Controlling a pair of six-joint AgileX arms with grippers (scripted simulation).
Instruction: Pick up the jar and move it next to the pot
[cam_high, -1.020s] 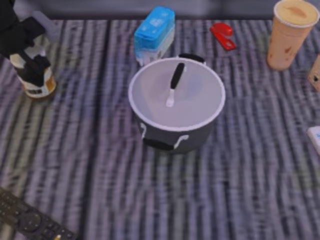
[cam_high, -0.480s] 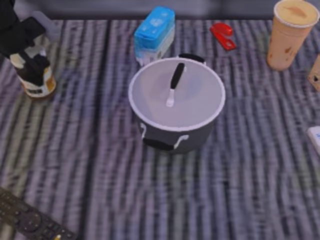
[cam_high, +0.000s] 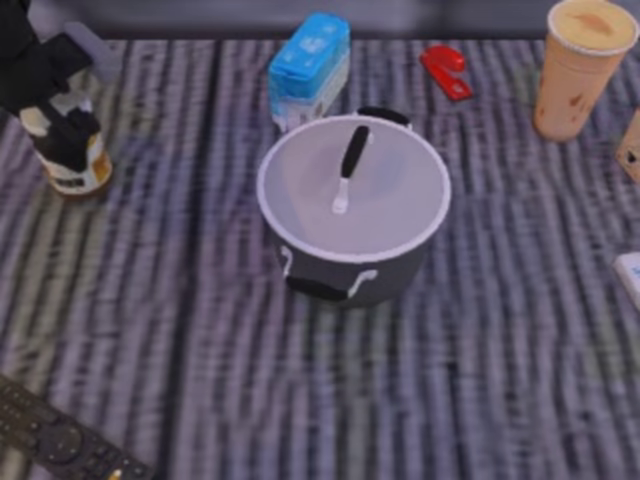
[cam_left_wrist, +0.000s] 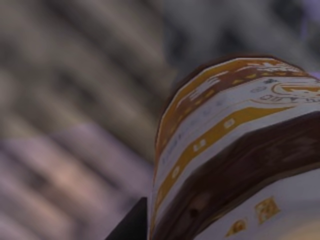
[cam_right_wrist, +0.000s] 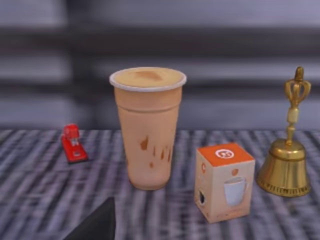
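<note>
The jar (cam_high: 85, 172) stands on the striped cloth at the table's far left, its white-and-yellow label and dark brown band showing. My left gripper (cam_high: 60, 115) comes down over its top and hides the lid. It is shut on the jar. In the left wrist view the jar (cam_left_wrist: 235, 150) fills the right half of the picture, with one black finger (cam_left_wrist: 132, 225) pressed against its side. The pot (cam_high: 350, 275) sits mid-table, well to the right of the jar, under a pale grey lid with a black-and-silver handle. My right gripper (cam_right_wrist: 160, 235) is parked off the top view, open.
A blue box (cam_high: 310, 65) and a red stapler (cam_high: 445, 72) lie behind the pot. At the far right stand a tall tan cup (cam_high: 580, 65), an orange carton (cam_right_wrist: 224, 182) and a brass bell (cam_right_wrist: 287, 160). A black remote (cam_high: 60, 440) lies at the front left.
The left wrist has shifted very slightly over the jar. The jar and the pot have stayed where they were.
</note>
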